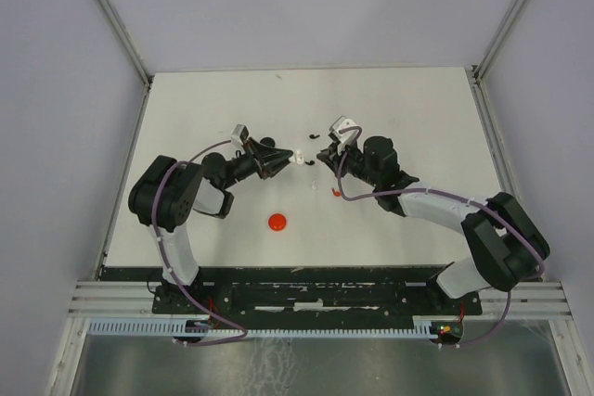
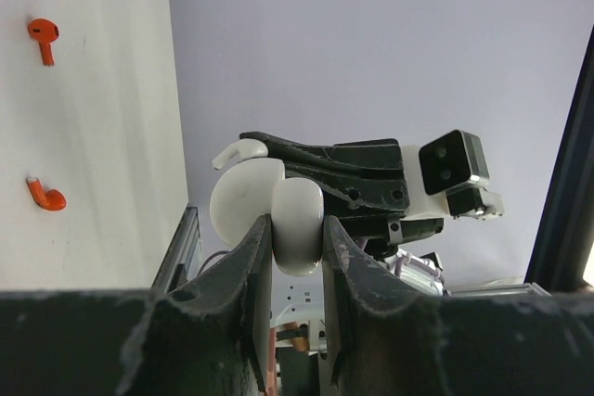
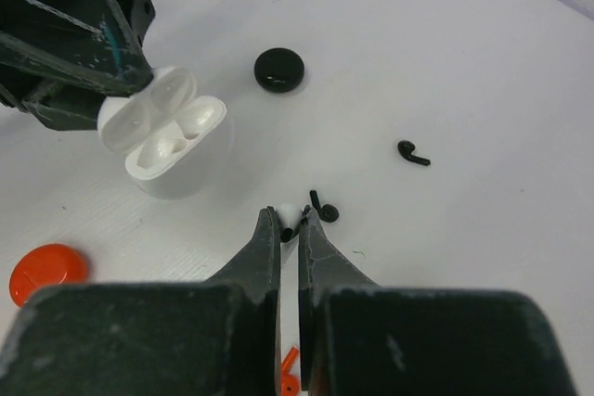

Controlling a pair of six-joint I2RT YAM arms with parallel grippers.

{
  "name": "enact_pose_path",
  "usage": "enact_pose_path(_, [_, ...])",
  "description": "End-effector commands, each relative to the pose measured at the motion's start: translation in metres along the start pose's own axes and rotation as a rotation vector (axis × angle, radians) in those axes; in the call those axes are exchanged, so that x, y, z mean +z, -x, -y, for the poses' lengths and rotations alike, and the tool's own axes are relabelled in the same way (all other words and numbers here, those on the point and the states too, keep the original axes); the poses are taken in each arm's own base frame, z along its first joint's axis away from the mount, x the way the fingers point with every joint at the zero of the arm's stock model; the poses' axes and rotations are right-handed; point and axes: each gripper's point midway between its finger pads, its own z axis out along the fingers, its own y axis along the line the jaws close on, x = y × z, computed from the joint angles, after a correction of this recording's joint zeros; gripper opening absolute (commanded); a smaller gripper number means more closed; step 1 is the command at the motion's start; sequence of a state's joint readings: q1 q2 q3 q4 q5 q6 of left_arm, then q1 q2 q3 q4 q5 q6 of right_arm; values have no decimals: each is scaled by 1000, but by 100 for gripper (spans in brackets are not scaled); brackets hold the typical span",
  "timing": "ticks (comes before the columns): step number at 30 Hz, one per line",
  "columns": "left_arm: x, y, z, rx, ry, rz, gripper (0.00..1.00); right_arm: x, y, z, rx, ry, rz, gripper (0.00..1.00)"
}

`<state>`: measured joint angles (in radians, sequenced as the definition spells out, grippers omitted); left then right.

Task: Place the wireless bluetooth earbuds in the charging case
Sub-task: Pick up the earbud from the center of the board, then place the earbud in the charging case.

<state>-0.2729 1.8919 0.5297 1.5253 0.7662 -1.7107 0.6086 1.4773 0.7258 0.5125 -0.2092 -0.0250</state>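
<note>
Left pincer (image 2: 295, 224): clamped on the case (image 3: 172, 136), one finger on each flat side. The case is white, with its lid swung open toward the right arm. From the right wrist we see two pale wells inside. Glare stops us telling whether either is filled. From the left wrist the case's lower part is hidden between the fingers. It is held clear of the worktop (image 3: 464, 62).

Right pincer (image 3: 290, 225): fingertips pressed together, pinching the white earbud (image 3: 289, 216) at the very tips. Only a small white bulb shows there; the rest is hidden by the fingers. It sits near the case's open mouth, outside it. From the left wrist it shows only as a curved white tip past the lid.

A black earbud (image 3: 326, 211) lies just beside the right fingertip; touching or not, we cannot say. A second black earbud (image 3: 413, 152) lies well apart on the same side. A black disc (image 3: 279, 70) rests beyond the case.

The red disc (image 3: 45, 273) lies on the worktop to the case's near side, its lower edge cut off by the pincer body. A red sliver (image 3: 290, 368) peeks between the right finger bases, too little to name.

Two red earbuds (image 2: 42, 37) (image 2: 45, 195) lie apart on the worktop in the left wrist view. From the top camera all the small pieces are mere specks.
</note>
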Motion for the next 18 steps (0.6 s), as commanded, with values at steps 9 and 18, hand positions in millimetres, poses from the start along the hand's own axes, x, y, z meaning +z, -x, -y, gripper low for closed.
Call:
enact_pose_path(9, [8, -9, 6, 54, 20, -45, 3, -14, 92, -22, -175, 81, 339, 2])
enact_pose_path(18, [10, -11, 1, 43, 86, -68, 3, -11, 85, -42, -239, 147, 352, 2])
